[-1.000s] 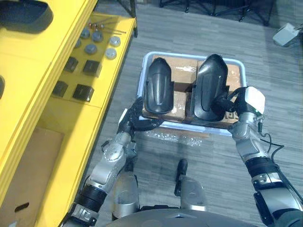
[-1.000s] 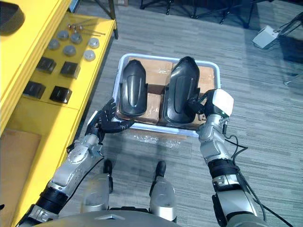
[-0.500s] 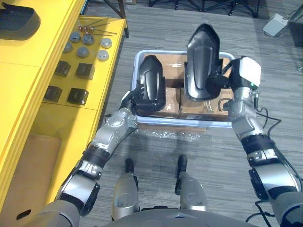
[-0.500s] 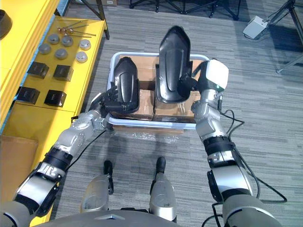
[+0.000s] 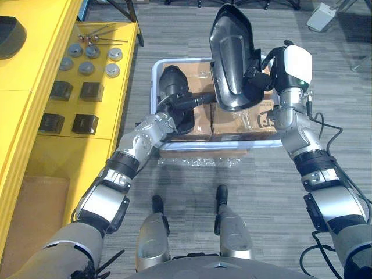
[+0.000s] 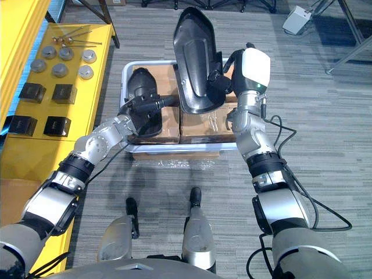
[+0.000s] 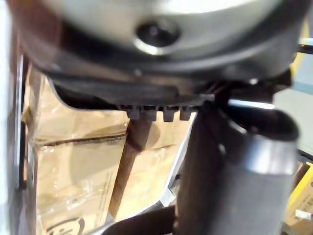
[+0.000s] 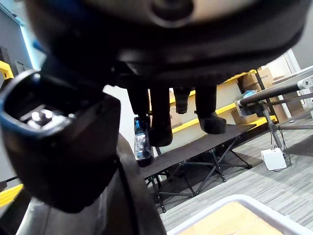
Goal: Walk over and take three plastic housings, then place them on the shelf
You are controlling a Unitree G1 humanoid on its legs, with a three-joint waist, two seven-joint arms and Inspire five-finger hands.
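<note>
Housings: two black ones in sight.

Left eye view: raised housing (image 5: 229, 52) is held up above the bin (image 5: 203, 146), tilted, hollow side toward the camera. Right hand (image 5: 261, 70) is clamped on its right edge, fingers curled round the rim. Second housing (image 5: 171, 87) lies in the bin's left half on the cardboard boxes (image 5: 250, 122). Left hand (image 5: 174, 107) hovers above it with open fingers stretched toward the raised housing, not visibly wrapped round it. Yellow shelf (image 5: 23, 75) runs along the left and carries round grey parts (image 5: 86, 68) and dark square blocks (image 5: 90, 91).

Right eye view: same layout. Raised housing is clear of the boxes, with the second one below and to its left. Clear plastic wrap (image 6: 174, 164) lies on the floor just in front of the bin. A white box (image 6: 294, 15) sits on the floor well beyond.

Left wrist view: cardboard boxes sit close under the hand, with a dark ribbed edge above them. Grip can't be read here.

Right wrist view: fingers (image 8: 159, 122) hang down, with the raised housing's dark surface beside the thumb. One bin corner is below. A black folding table (image 8: 205, 152) stands further back.
</note>
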